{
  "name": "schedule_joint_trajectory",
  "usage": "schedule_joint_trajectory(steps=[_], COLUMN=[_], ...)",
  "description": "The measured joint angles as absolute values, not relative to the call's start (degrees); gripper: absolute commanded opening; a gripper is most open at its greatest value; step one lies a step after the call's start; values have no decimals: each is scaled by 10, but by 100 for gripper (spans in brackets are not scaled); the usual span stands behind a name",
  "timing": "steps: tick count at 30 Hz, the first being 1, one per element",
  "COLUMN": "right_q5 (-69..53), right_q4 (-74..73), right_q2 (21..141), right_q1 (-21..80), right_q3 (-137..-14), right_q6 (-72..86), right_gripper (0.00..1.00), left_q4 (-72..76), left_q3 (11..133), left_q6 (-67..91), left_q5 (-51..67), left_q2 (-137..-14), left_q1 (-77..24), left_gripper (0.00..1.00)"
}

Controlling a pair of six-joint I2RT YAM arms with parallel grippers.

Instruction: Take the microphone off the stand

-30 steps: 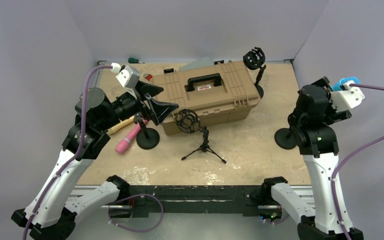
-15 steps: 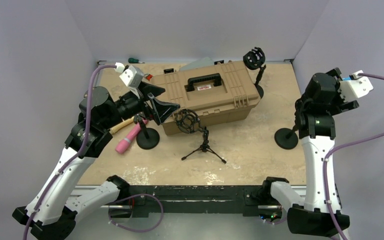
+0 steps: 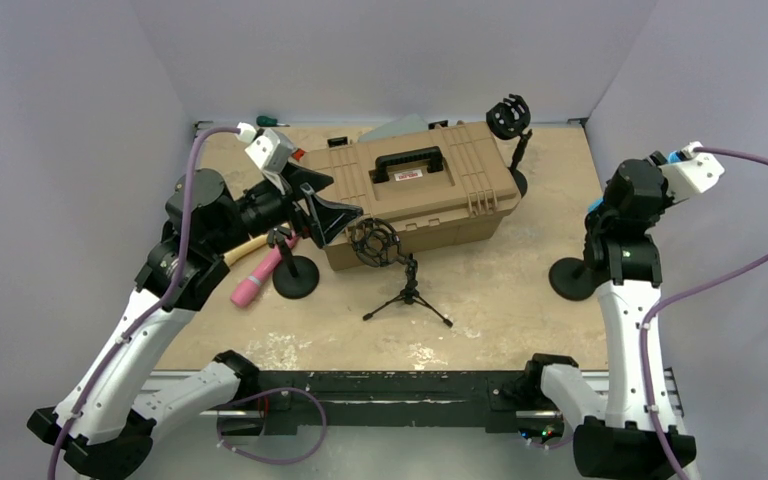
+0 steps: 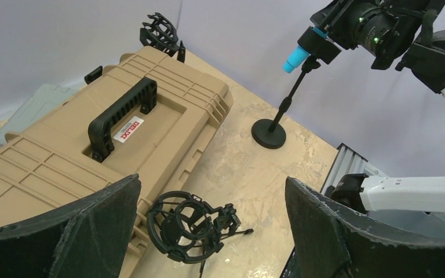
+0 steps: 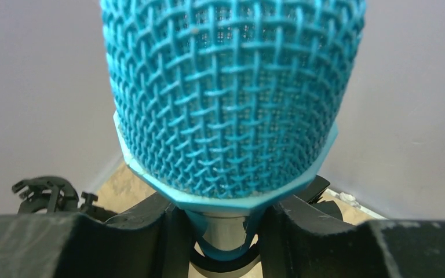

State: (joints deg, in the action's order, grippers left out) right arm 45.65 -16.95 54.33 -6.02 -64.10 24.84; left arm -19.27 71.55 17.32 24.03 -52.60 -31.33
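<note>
Step in hand: the grasp is made. In my judgement the lift out of the stand is not yet done.
Microphone: the blue microphone (image 5: pixel 226 92) is high up at the right side of the table (image 3: pixel 520 300). Its mesh head fills the right wrist view, and its tail end slants down past the top of the stand (image 4: pixel 279 110).
Right fingers: the right fingers (image 5: pixel 121 237) are clamped on the microphone body just below the mesh head, one on each side.
Left fingers: the left fingers (image 4: pixel 64 231) are wide apart with nothing between them. They hang over the near-left corner of the toolbox (image 3: pixel 415 190), well apart from the stand.
Seat in the holder: the left wrist view shows the pole's top meeting the blue body. Whether the holder grips it cannot be told.
Next move: likely a firm pull along the microphone's own axis, up and away from the holder. Nothing pins the round base (image 3: pixel 570 278), so it may lift or tip if the holder drags.
Edges: the stand is near the table's right edge, and the wall (image 3: pixel 720 80) is close behind the right arm. There is little room to draw back that way.
Open room: bare table lies between the stand and the tripod (image 3: pixel 407 292). Upward and inward looks the freer path.
</note>
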Motion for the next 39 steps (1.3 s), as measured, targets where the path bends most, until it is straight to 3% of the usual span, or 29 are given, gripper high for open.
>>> schedule_joint_trajectory(steps=[6,18,30,34,39], right_q5=[392,135,-249,-314,-336], right_q4=[-210,-329,-258,-238,-213], right_q2=[525,472,431,436,427], right_q1=[-61,-61,-60,-60,-60], right_q3=[-650,-708,-640,-616,-596], right_q6=[232,170,156,166,185], right_gripper=[0,0,0,0,28], left_q4=[-193,-193,-170,-172,-172], left_q3=[715,714,704,704,704], left_q6=[173,173,157,136,129], left_q5=[241,241,291,305,305], left_q2=[-531,-542,-565,-583,-627], left_q1=[-313,-317,-368,-414,-462], left_gripper=[92,92,92,91,90])
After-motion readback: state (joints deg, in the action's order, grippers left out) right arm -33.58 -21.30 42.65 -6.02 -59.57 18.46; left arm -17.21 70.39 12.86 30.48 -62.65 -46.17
